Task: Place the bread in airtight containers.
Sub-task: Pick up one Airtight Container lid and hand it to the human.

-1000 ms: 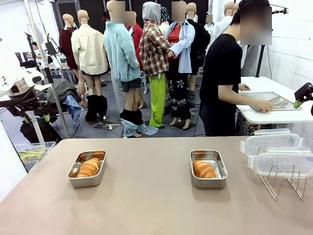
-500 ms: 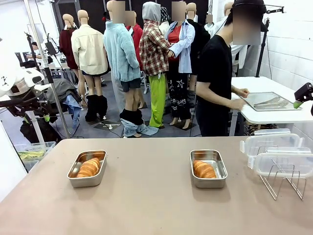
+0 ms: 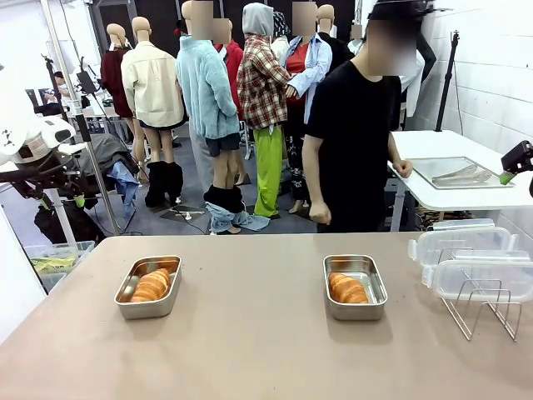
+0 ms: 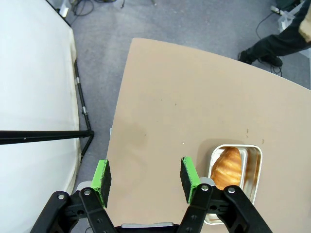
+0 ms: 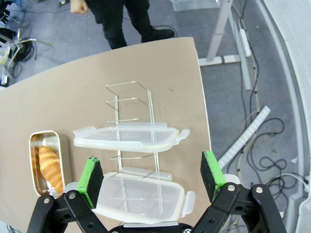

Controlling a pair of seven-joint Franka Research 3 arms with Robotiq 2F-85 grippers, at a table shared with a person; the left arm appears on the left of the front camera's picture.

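A bread roll lay in the left tin and a second roll in the right tin. Both tins sat uncovered on the desk. Two clear lids rested on a wire rack at the desk's right end. The left pincer hung open and empty above the desk's edge near the left tin. The right pincer hung open and empty over the lids. A person stood beyond the desk.

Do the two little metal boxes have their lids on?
No, both are open. The left tin and right tin show bare bread inside; both clear lids rest in the wire rack.
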